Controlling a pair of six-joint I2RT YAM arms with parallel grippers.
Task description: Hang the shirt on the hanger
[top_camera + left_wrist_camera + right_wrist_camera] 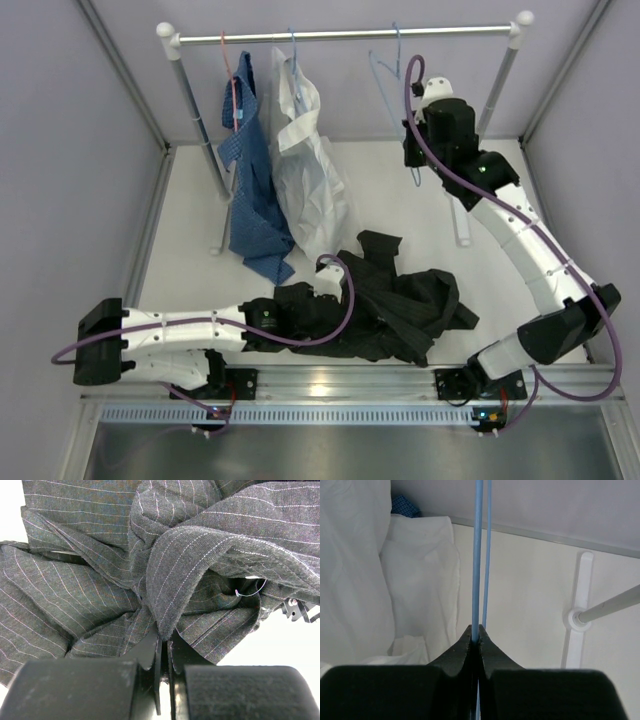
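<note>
The black pinstriped shirt (400, 300) lies crumpled on the table near the front. My left gripper (322, 272) reaches into it from the left and is shut on a bunched fold of the shirt (170, 600), the cloth pinched between the tips of my left gripper (165, 639). The thin light-blue wire hanger (388, 65) hangs by its hook from the rail at the back right. My right gripper (412, 150) is raised beside it. In the right wrist view my right gripper (475, 629) is shut on the hanger (478, 555), one wire squeezed between the tips, a second wire behind.
A metal clothes rail (340, 35) on two posts spans the back. A blue patterned shirt (250, 190) on a red hanger and a white shirt (305, 170) on a blue hanger hang from it at the left. The rail's right foot (577, 617) stands near my right gripper.
</note>
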